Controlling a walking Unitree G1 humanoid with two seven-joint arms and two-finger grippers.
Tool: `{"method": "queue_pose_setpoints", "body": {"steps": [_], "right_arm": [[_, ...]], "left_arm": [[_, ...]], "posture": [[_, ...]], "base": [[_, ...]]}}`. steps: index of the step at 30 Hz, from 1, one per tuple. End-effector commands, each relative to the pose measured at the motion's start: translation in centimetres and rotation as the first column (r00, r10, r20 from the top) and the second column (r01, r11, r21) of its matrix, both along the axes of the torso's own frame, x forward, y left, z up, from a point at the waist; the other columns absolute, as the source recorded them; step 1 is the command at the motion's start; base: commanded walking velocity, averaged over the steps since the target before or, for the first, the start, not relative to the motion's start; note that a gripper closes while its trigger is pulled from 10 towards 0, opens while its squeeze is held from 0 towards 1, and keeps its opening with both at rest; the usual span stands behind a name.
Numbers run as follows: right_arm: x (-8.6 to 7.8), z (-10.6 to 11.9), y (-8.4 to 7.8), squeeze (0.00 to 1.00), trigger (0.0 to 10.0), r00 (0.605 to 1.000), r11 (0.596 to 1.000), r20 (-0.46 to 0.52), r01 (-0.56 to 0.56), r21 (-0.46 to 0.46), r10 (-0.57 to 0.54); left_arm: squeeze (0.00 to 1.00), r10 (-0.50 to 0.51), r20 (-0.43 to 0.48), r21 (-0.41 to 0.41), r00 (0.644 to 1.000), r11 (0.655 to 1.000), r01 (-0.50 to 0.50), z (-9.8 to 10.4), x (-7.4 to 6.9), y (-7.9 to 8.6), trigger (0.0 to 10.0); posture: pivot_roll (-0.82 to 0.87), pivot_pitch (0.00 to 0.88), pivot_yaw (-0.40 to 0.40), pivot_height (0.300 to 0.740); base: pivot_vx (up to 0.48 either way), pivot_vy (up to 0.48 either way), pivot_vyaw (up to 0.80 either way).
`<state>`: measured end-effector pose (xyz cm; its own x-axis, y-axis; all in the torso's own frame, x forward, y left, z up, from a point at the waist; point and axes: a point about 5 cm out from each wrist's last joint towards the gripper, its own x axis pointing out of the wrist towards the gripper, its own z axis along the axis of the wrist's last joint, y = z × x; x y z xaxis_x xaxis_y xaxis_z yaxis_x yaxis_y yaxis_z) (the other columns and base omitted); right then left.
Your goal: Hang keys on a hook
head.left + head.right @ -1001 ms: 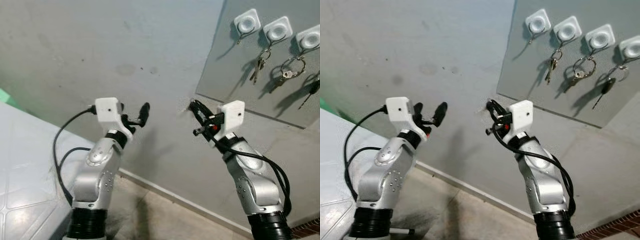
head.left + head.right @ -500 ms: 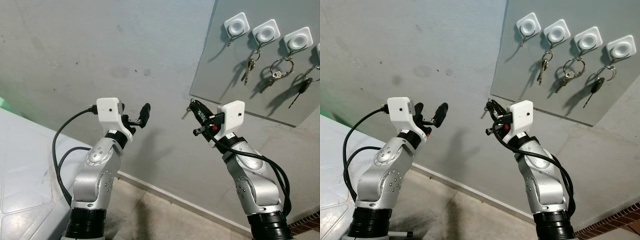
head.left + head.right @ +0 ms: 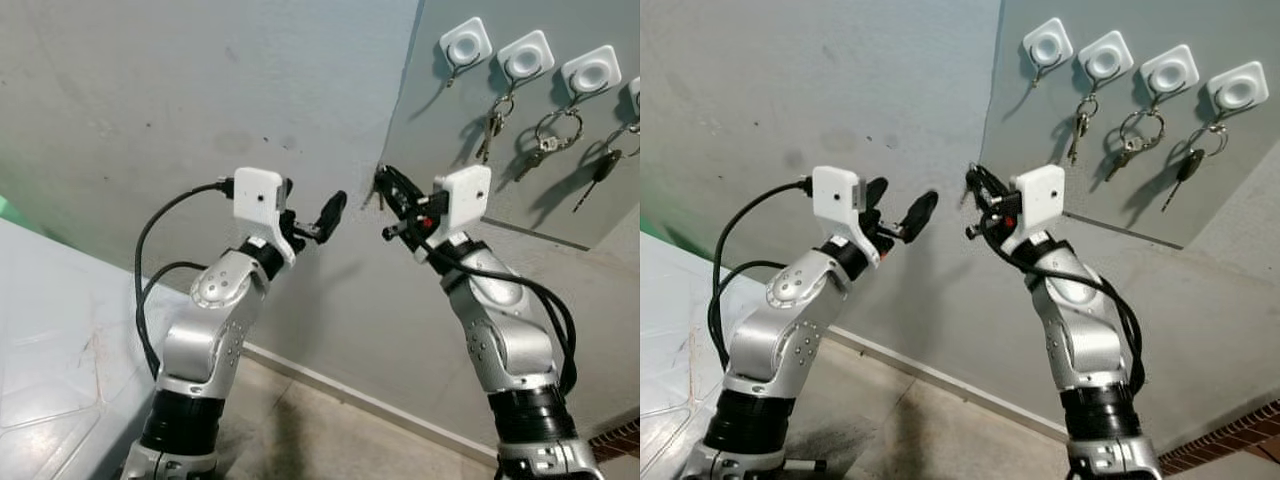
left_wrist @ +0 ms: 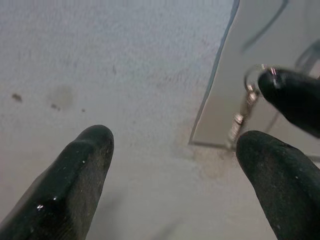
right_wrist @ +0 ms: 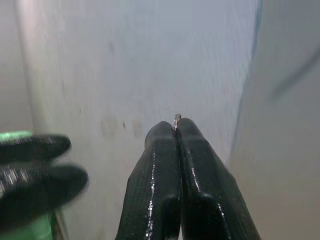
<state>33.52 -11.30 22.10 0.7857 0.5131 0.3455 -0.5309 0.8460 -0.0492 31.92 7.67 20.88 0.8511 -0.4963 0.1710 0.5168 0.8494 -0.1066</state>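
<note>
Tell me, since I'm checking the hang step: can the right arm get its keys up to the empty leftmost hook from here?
Probably yes. The right claw, shut on the keys, sits below the empty hook with bare panel between. The left claw is off to the side, out of the way.

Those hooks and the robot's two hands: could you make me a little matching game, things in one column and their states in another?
Things:
1. right gripper
2. left gripper
3. leftmost hook
4. rightmost hook

States:
a. bare, nothing hanging from it
b. jaws apart, holding nothing
c. carries a black-headed key
d. jaws pinched on a key ring

Pairs: 1-d, 2-b, 3-a, 4-c
</note>
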Motion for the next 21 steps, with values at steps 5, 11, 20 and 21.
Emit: {"method": "queue_pose_setpoints", "body": {"steps": [5,11,20,21], "right_arm": [[0.6,1.3,0.2,0.00,10.0,0.999,1.000,0.045,-0.004,0.029,0.002],[0.8,1.6,-0.9,0.00,10.0,0.999,0.993,0.043,0.016,0.119,-0.022],[1.0,3.1,-2.1,0.00,10.0,0.998,0.947,0.045,0.027,0.321,-0.043],[1.0,3.3,-2.1,0.00,10.0,0.998,0.944,0.047,0.024,0.330,-0.042]], "left_arm": [[0.00,-0.039,0.046,0.004,0.998,0.999,0.039,1.5,-0.2,-0.5,10.0],[0.00,-0.060,0.112,0.009,0.992,0.998,0.059,3.4,-0.5,-0.4,10.0],[0.00,-0.120,0.170,0.036,0.978,0.993,0.115,5.2,-0.9,-1.4,10.0],[0.00,-0.128,0.174,0.040,0.976,0.992,0.123,5.4,-1.0,-1.5,10.0]], "posture": [[0.01,0.064,-0.031,0.740],[0.01,0.064,-0.031,0.740],[0.01,0.057,-0.018,0.740],[0.01,0.057,-0.018,0.740]], "base": [[0.000,0.000,0.00],[0.000,0.000,0.00],[0.000,0.000,0.00],[0.000,0.000,0.00]]}}
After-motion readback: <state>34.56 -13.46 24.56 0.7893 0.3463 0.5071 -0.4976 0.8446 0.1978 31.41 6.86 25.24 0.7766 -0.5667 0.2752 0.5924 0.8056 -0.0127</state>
